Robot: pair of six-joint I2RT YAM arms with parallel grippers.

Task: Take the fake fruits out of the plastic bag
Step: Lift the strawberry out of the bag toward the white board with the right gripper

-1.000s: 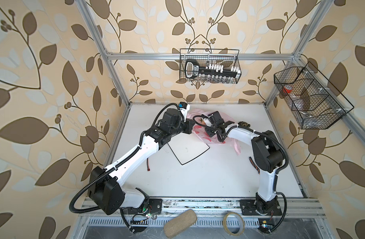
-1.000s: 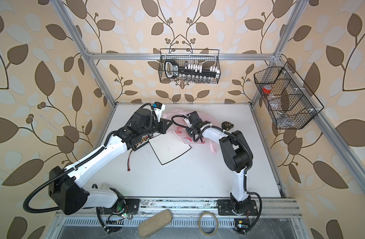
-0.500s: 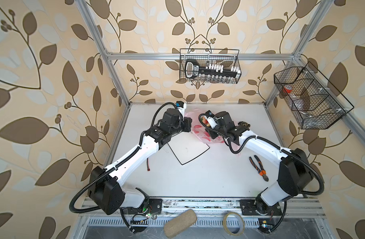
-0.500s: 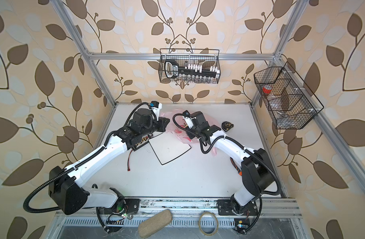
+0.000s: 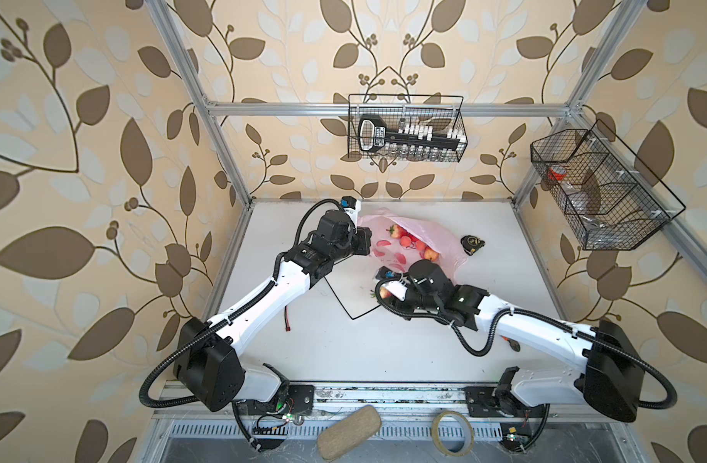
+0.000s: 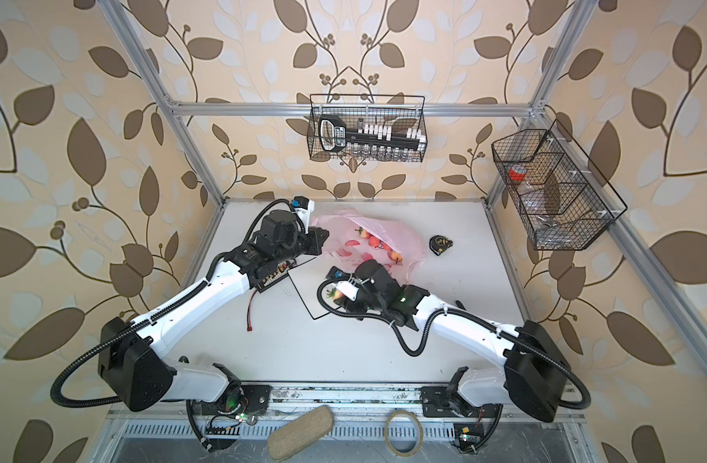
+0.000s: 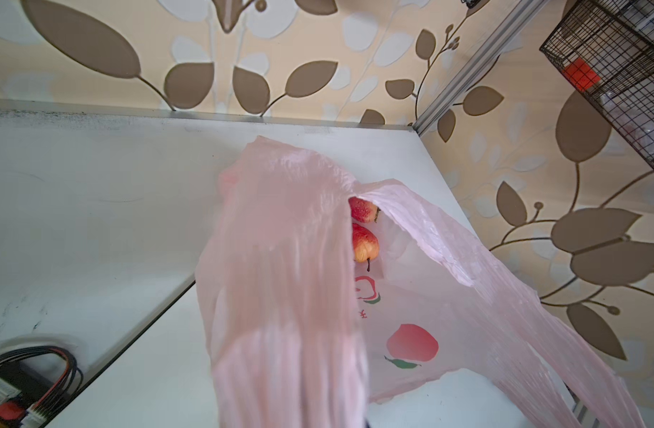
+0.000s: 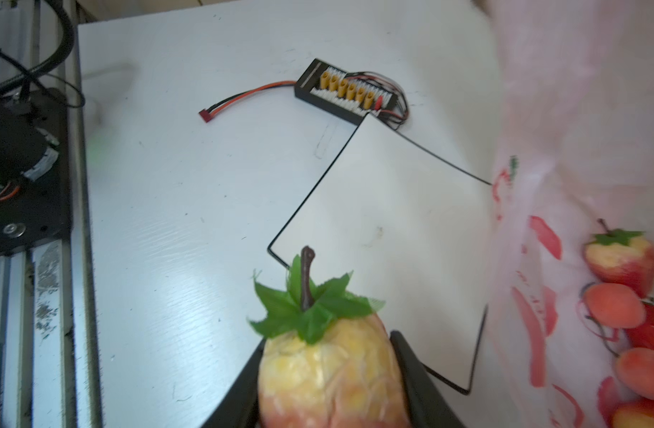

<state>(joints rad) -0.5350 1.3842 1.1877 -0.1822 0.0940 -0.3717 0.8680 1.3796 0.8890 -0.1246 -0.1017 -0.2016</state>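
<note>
fruits (image 5: 407,242) lie mostly inside the bag (image 5: 428,234), at the far middle of the table (image 5: 383,352). they form a loose row of strawberries and cherries on the lower film, seen through the open mouth in both top views.

one strawberry (image 8: 325,370) is out of the bag, clamped between the two black fingers (image 8: 243,381) of the right gripper (image 8: 329,385). its skin is pale yellow near the green cap and redder lower down, and the brown stem points away from the wrist. it sits over the edge of the plate (image 8: 392,222); whether it touches the plate cannot be told. in a top view the same strawberry (image 5: 384,294) peeks out from under the right wrist, just in front of the bag.

left gripper (image 5: 363,241) is at the bag's left edge, jaws together on the film. the film is held up off the table, so the mouth gapes toward the right arm. in the left wrist view the bag (image 7: 281,278) drapes across the middle and hides the fingers, with two fruits (image 7: 364,242) showing past its edge.

the bag's mouth overlaps the plate's far side. a board (image 8: 347,92) with yellow plugs touches one plate corner, and its red-black lead (image 8: 243,96) trails across the table. a tape measure (image 5: 472,242) lies just right of the bag.
</note>
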